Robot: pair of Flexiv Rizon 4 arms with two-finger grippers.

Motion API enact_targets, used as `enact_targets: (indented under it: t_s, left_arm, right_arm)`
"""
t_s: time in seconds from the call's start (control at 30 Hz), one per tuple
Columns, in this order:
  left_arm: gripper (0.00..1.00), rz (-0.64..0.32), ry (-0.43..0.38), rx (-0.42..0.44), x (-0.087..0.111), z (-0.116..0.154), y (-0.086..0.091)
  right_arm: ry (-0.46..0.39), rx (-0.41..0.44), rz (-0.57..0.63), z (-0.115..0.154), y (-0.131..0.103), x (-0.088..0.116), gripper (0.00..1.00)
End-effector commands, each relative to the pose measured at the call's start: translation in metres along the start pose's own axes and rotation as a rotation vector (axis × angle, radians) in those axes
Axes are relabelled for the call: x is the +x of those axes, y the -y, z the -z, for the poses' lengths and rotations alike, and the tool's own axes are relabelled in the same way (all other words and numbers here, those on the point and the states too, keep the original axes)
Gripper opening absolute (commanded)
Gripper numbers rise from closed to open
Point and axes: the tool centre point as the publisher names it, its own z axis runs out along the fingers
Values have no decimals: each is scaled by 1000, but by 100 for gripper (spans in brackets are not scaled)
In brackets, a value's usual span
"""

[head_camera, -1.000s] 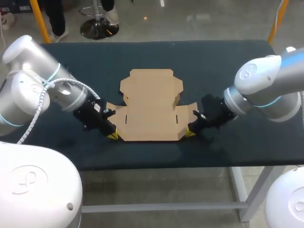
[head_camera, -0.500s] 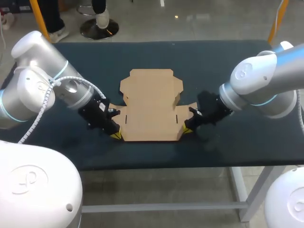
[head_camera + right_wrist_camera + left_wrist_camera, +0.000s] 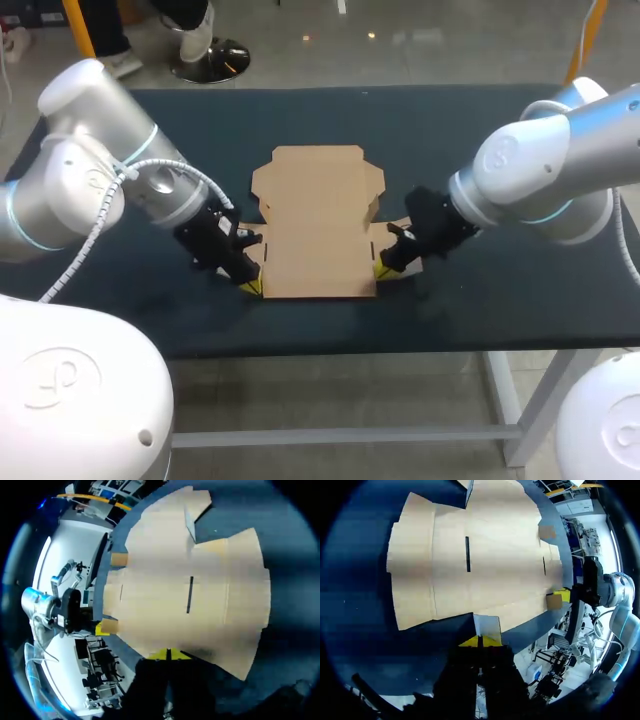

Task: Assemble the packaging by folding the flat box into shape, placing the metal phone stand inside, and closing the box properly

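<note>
Two arms reach low over the table. The flat cardboard box lies between both grippers and is not folded up; its lid panel is on the side away from them. Left gripper is at the box's near left corner, tips pressed together, gripping nothing; a small flap stands just ahead of them. Right gripper is at the near right corner, tips likewise together, touching the box edge.
</note>
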Motion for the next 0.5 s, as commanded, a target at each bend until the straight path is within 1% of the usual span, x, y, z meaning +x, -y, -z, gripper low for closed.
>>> enact_targets:
  t_s: [0.03,0.5]
  left_arm:
    - [0,-3,21,-13,8,-5,4]
    - [0,-1,18,-23,9,-9,7]
  right_arm:
    - [11,-1,3,-2,1,4,0]
    - [22,15,18,-6,3,7,0]
